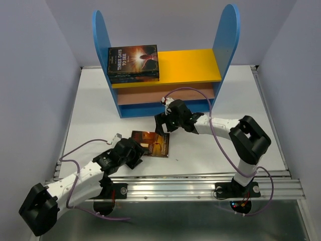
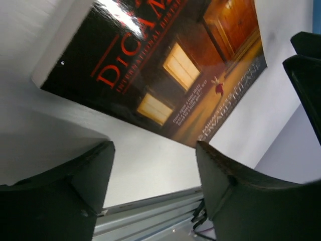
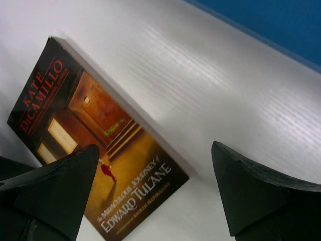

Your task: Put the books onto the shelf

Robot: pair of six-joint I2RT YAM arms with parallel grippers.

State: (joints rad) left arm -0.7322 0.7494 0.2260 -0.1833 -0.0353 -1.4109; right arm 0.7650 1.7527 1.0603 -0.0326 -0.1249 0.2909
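One book (image 1: 154, 143) with a dark brown and orange cover lies flat on the white table, in front of the shelf (image 1: 190, 65). A stack of books (image 1: 133, 63), dark cover on top, lies on the left of the shelf's yellow top board. My left gripper (image 1: 142, 154) is at the lying book's near-left corner. In the left wrist view it (image 2: 153, 145) is open and holds nothing, with the book (image 2: 165, 65) just beyond its tips. My right gripper (image 1: 163, 126) is open at the far-right edge, with nothing in it (image 3: 155, 145) and the book (image 3: 90, 115) below.
An aluminium rail (image 1: 200, 181) runs along the table's near edge and also shows in the left wrist view (image 2: 150, 211). Grey walls close in both sides. The shelf's blue bottom board (image 3: 271, 20) lies just beyond my right gripper. Purple cables trail along both arms.
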